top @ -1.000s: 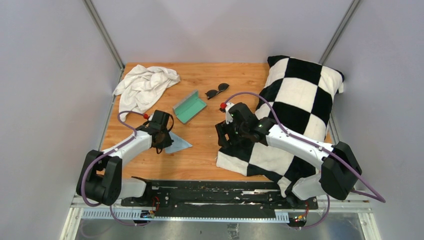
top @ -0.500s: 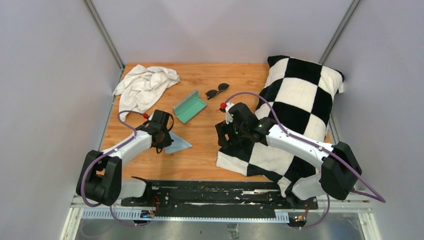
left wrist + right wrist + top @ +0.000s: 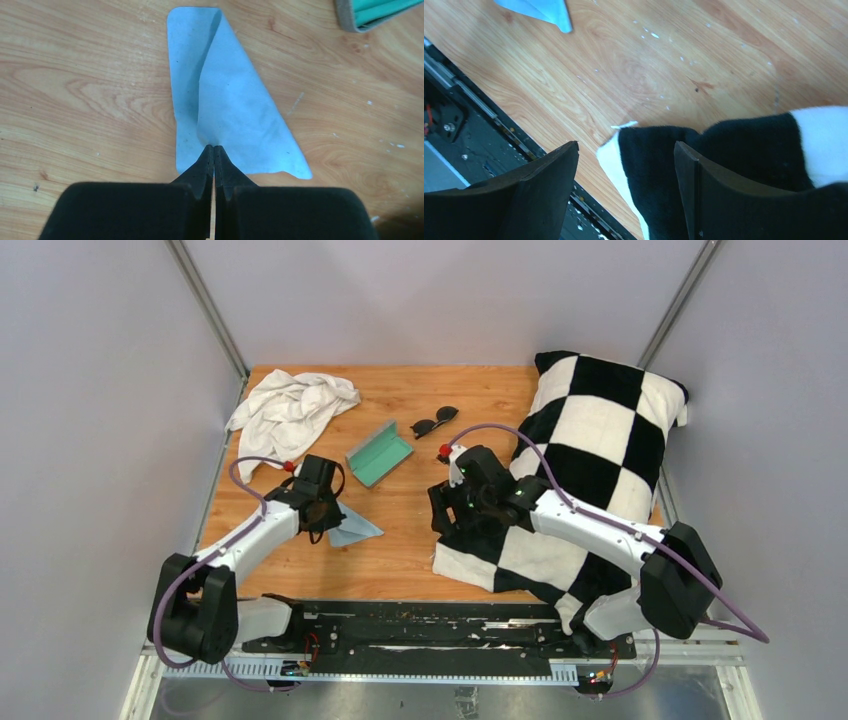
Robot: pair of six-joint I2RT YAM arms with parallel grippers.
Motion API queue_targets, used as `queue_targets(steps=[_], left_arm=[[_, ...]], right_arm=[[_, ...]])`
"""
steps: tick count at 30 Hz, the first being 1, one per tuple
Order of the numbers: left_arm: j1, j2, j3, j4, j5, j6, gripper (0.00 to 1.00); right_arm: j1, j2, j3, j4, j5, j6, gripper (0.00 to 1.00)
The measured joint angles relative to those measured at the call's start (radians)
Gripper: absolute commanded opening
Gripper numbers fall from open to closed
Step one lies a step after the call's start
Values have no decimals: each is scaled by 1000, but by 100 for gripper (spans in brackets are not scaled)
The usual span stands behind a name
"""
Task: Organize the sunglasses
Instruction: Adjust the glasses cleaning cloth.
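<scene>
Sunglasses (image 3: 434, 423) untouched; left jaws pinch the cloth (image 3: 225, 100).
The sunglasses lie on the wooden surface (image 3: 400, 550) toward its far side, just beside the open case (image 3: 379, 454), perhaps with arms unfolded; the left jaws are pressed together on the near edge of the blue cloth; the right jaws stand apart over a corner of the checkered blanket (image 3: 659, 165).

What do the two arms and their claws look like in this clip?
The left arm and right arm each have white links, bulky black joints, a looping purple cable and a small red cap near the wrist. The left claw and right claw have matte black wedge fingers.
</scene>
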Motion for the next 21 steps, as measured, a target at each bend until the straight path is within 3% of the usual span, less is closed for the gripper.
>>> queue_targets(steps=[4, 11, 21], left_arm=[[0, -72, 1, -25, 13, 0, 0], [0, -82, 27, -55, 21, 11, 0], [21, -63, 38, -67, 73, 20, 0]], right_arm=[[41, 45, -5, 86, -20, 52, 74], [159, 302, 118, 220, -18, 82, 68], [172, 547, 285, 280, 22, 133, 55]])
